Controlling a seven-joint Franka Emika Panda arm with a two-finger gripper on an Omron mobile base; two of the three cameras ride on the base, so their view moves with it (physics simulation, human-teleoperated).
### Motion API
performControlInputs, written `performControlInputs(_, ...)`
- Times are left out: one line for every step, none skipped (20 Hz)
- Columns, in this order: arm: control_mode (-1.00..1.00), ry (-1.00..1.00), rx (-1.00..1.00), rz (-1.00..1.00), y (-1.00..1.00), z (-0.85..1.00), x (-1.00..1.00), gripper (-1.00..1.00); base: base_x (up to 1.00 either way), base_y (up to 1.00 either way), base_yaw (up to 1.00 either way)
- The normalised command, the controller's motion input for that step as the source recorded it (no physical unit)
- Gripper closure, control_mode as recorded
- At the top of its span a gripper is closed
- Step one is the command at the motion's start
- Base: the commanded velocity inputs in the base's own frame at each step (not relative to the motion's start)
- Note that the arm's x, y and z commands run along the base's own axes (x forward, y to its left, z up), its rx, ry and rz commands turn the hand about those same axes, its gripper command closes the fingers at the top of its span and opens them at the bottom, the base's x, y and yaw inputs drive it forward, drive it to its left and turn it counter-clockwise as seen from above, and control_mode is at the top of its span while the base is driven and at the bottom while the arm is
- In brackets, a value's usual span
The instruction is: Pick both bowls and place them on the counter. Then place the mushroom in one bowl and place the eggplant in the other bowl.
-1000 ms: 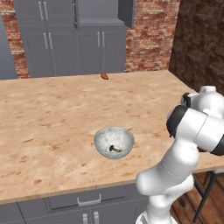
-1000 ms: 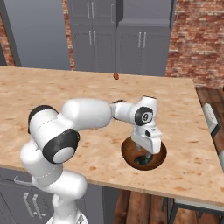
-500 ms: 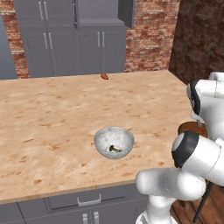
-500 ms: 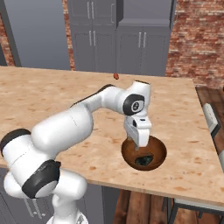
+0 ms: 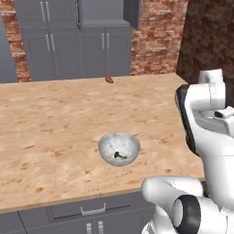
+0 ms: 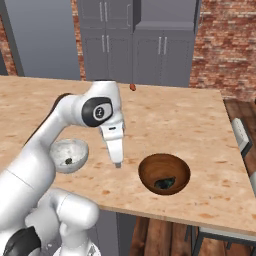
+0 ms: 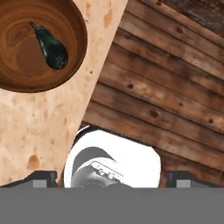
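Note:
The reddish-brown wood bowl (image 6: 164, 172) stands on the tan counter (image 6: 190, 120) near its front right, with the blackish eggplant (image 6: 165, 184) lying inside it. In the hand view the eggplant (image 7: 50, 43) rests in that bowl (image 7: 26, 65) at the top left. The grey-white speckled bowl (image 5: 119, 148) sits further left on the counter (image 5: 55, 119) with a small dark bit in it that I cannot identify. A small reddish thing lies at the counter's far edge. My gripper (image 6: 118, 159) hangs open and empty between the two bowls, pointing down, its tips (image 7: 113, 178) wide apart.
Grey cabinets (image 5: 77, 41) and a brick wall (image 5: 157, 36) stand behind the counter. The counter's right edge drops to a dark wooden floor (image 7: 166, 87). My own arm (image 5: 205, 123) rises at the counter's front left.
My gripper has swung from over the wood bowl to its left, above bare counter. The eggplant stays in the wood bowl.

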Motion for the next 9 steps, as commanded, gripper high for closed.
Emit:
performControlInputs(-1.0, 0.0, -0.26, -0.03, 1.0, 0.32, -0.55, -1.0, 0.0, 0.0, 0.0)
performControlInputs(-1.0, 0.0, -0.26, -0.02, 1.0, 0.26, -0.48, -1.0, 0.0, 0.0, 0.0)
performControlInputs(-1.0, 0.0, -0.26, -0.02, 1.0, 0.21, -0.45, -1.0, 0.0, 0.0, 0.0)
performControlInputs(-1.0, 0.0, -0.24, -0.01, 0.98, 0.05, -0.33, -1.0, 0.0, 0.0, 0.0)
performControlInputs(-1.0, 0.0, -0.18, 0.0, 0.8, 0.0, -0.27, -1.0, 0.0, 0.0, 0.0)
performControlInputs(-1.0, 0.0, -0.15, 0.0, 0.66, 0.0, -0.11, -1.0, 0.0, 0.0, 0.0)
performControlInputs(-1.0, 0.02, -0.01, 0.0, 0.17, 0.0, 0.0, -1.0, 0.0, 0.0, 0.0)
performControlInputs(-1.0, 0.0, 0.0, 0.0, 0.0, 0.0, 0.0, -1.0, 0.0, 0.0, 0.0)
performControlInputs(-1.0, 0.0, 0.0, 0.0, 0.0, 0.0, 0.0, -1.0, 0.0, 0.0, 0.0)
